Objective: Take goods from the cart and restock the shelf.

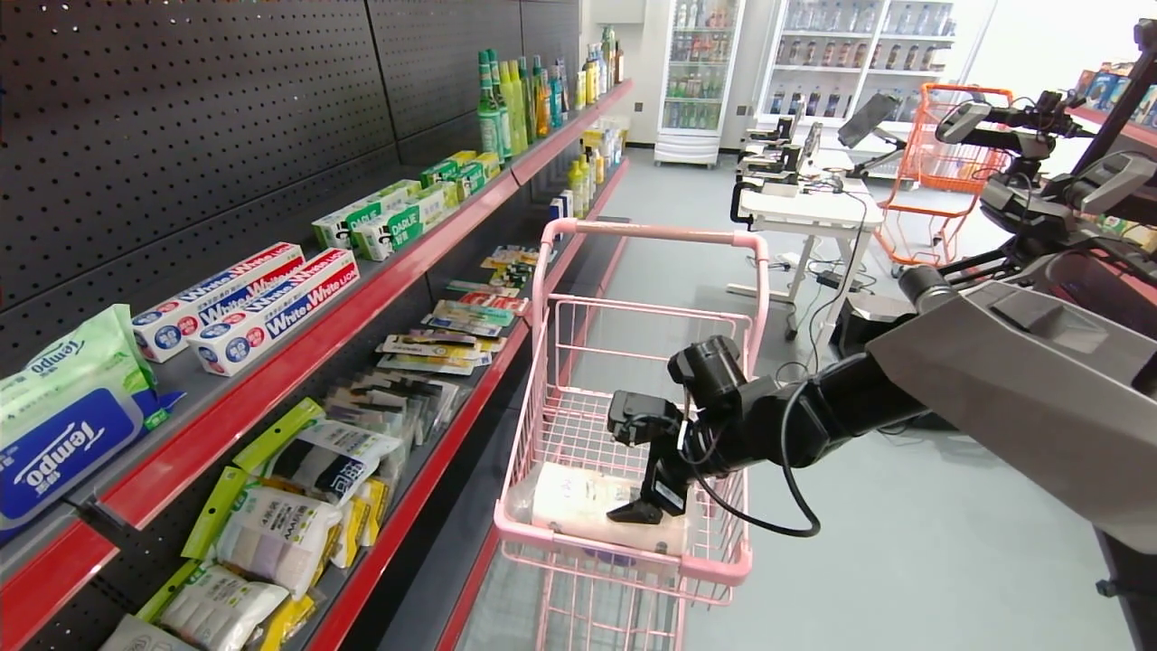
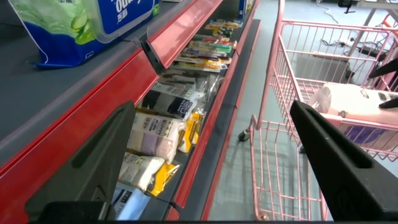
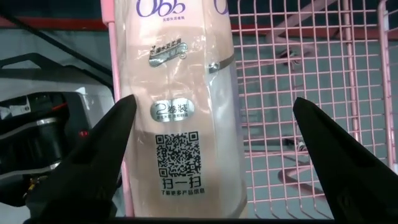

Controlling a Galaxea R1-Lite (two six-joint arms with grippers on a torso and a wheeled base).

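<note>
A pink cart (image 1: 755, 271) stands in the aisle beside the red-edged shelf (image 1: 407, 276). At its near end lies a beige-and-white pack of paper rolls (image 1: 574, 502). My right gripper (image 1: 649, 506) is down inside the cart just above that pack, open. In the right wrist view the pack (image 3: 180, 124) lies lengthwise under the gripper (image 3: 217, 162); one finger (image 3: 106, 155) is by the pack's edge, the other over the cart mesh (image 3: 311, 74). My left gripper (image 2: 217, 174) is held level, open and empty, beside the upper shelf (image 2: 168, 50), with the cart (image 2: 280, 74) and pack (image 2: 348, 102) beyond.
The upper shelf carries a wet-wipes pack (image 1: 63, 407), toothpaste boxes (image 1: 262, 303) and green bottles (image 1: 497, 99). The lower shelf holds bagged goods (image 1: 298, 506). A white desk (image 1: 804, 208) and an orange cart (image 1: 940, 172) stand farther down the grey aisle floor.
</note>
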